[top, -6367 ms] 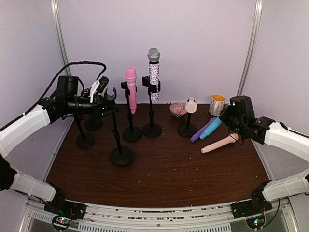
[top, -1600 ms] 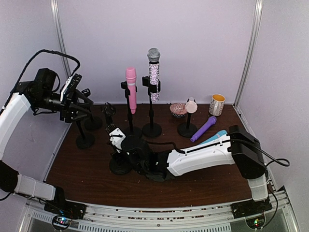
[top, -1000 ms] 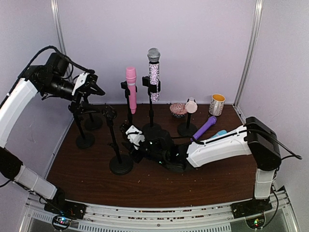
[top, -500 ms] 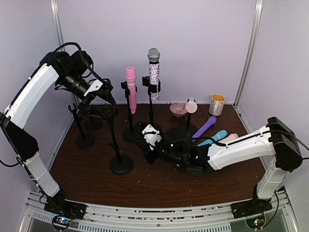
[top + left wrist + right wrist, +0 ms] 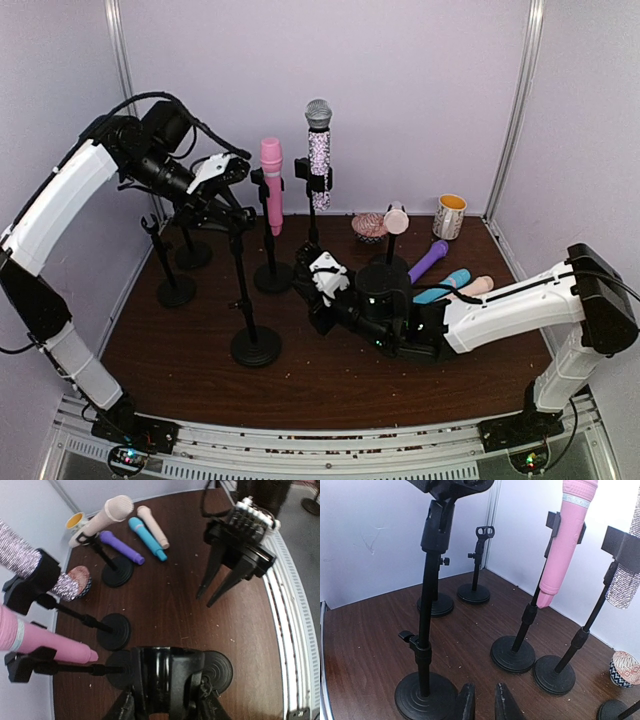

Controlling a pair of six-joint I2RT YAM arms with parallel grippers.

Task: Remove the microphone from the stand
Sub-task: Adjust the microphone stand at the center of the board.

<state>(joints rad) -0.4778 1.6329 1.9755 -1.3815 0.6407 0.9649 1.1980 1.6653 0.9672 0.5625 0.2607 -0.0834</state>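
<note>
**Arm pose.** The left arm [image 5: 60, 215] stood high above its base, bent at the elbow and reaching rightward, with the wrist tilted down over the front empty stand [image 5: 244, 290]. The left gripper [image 5: 166, 702] straddled that stand's black clip [image 5: 165, 672], one finger on each side. Whether the fingers pressed the clip could not be determined. The right arm [image 5: 500, 305] lay stretched low across the table [image 5: 330, 395], directed toward the left rear. The right gripper [image 5: 485, 702] sat low over the tabletop, its jaws slightly parted with nothing between them.

**Views compared.** The overhead view showed both arms whole and the microphone heads, but the left gripper hid the clip there. The left wrist view looked straight down on the clip between the fingers. It also showed the right gripper's two fingers from outside, close together. The right wrist view, taken from table level, showed the poles and round bases of the stands, with the microphone heads cut off at the top edge.

**Task items.** The pink microphone [image 5: 271, 185] sat in the clip of the stand just right of the left gripper, touched by neither gripper. Its long axis was vertical, head up. The glitter microphone [image 5: 319, 150] stood likewise upright in the next stand to the right, head up. A beige microphone [image 5: 396, 218] rested about level on a short stand further right, head toward the front
</note>
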